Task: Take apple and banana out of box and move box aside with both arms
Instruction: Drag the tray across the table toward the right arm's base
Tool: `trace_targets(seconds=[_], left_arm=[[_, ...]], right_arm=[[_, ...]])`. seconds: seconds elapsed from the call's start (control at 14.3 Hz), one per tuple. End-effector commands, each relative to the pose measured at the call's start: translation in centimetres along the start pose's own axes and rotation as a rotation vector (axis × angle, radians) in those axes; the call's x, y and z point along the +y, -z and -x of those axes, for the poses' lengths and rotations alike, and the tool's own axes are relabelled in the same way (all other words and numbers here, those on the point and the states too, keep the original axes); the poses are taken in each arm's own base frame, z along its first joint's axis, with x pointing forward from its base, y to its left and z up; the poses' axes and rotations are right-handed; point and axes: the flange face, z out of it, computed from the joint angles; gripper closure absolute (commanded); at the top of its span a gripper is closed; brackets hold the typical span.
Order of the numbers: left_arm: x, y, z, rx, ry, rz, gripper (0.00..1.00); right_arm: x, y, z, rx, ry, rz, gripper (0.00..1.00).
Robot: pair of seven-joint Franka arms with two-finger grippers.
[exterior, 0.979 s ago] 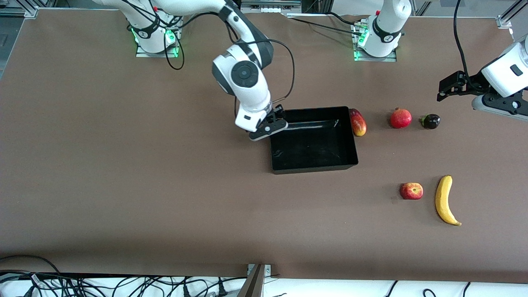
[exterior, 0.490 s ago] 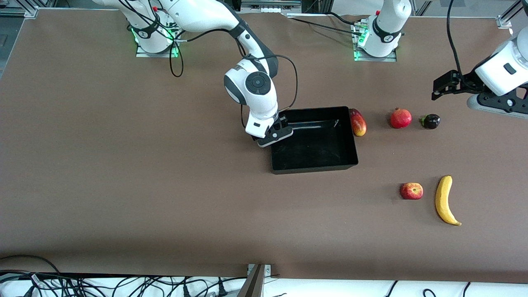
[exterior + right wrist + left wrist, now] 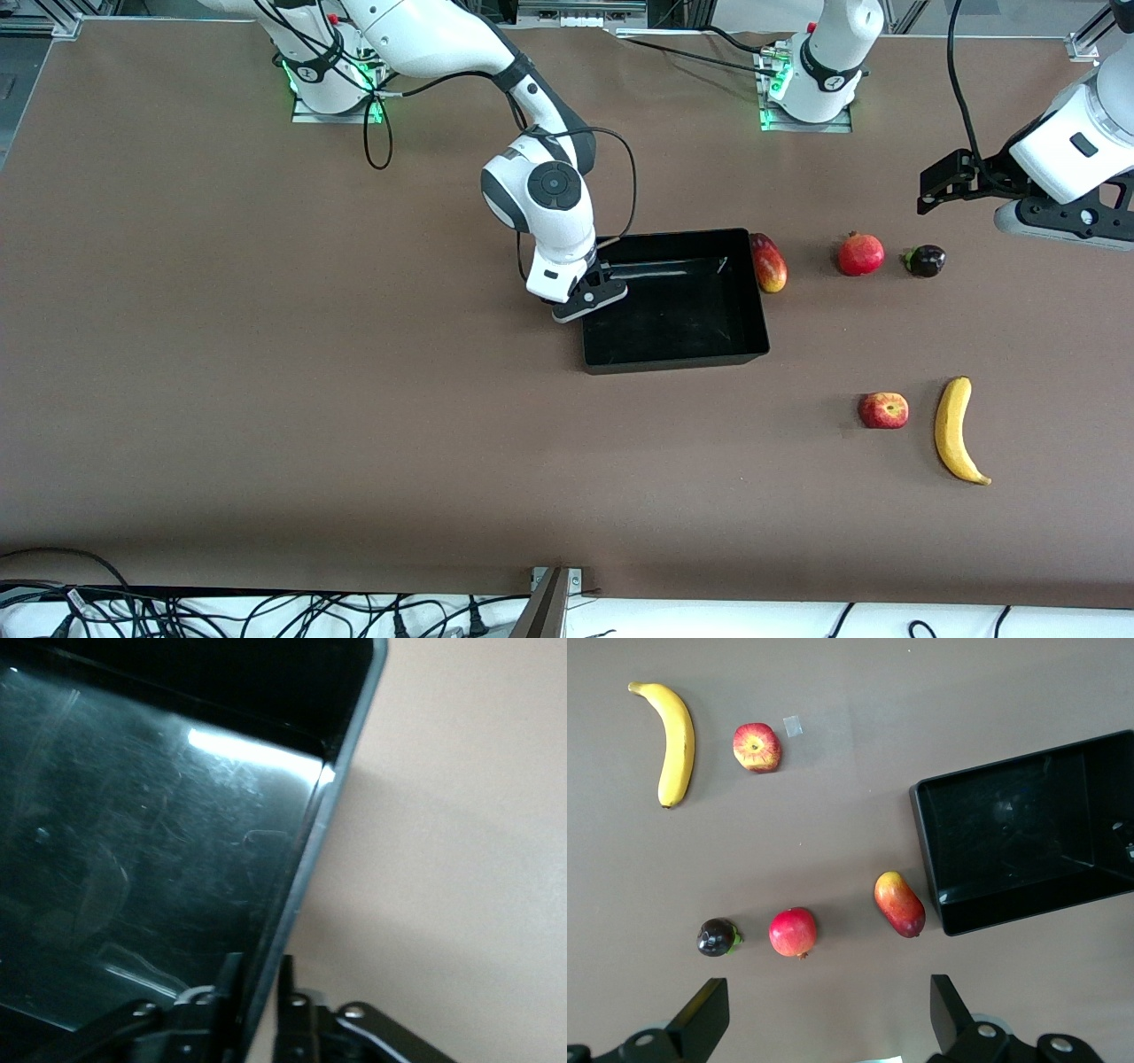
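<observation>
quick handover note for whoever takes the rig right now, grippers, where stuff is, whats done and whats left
Right gripper: shut on the wall of the box at the right arm's end.
Left gripper: open, up over the table near the left arm's end, holding nothing.
Apple and banana: side by side on the table, out of the box, nearer the front camera than it.
Done: both fruits out.
Left: left gripper takes the box, then move it aside.

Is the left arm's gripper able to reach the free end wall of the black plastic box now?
Probably yes. The open left gripper hangs over bare table; only the elongated red-yellow fruit lies close to that wall of the glossy black plastic box.
</observation>
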Motion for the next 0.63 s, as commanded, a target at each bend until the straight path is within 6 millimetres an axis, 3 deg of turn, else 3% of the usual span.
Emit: trace_targets(seconds=[0.0, 0.14, 0.35, 0.56], left_arm=[[-0.9, 1.1, 0.1, -0.009, 0.025, -0.018, 0.0], [-1.3, 1.2, 0.3, -0.013, 0.025, -0.039, 0.0], [-1.5, 1.0, 0.5, -0.032, 0.023, -0.056, 0.0], [-1.8, 1.3, 0.6, -0.031, 0.023, -0.077, 0.0]], right_arm=[[1.1, 1.3, -0.8, -0.005, -0.025, 0.005, 1.0], [2.7, 3.7, -1.3, -0.045, -0.053, 0.017, 1.0], [8.8, 8.9, -3.3, -0.058, -0.134, 0.022, 1.0], [12.0, 11.2, -3.8, -0.089, -0.167, 0.016, 1.0]])
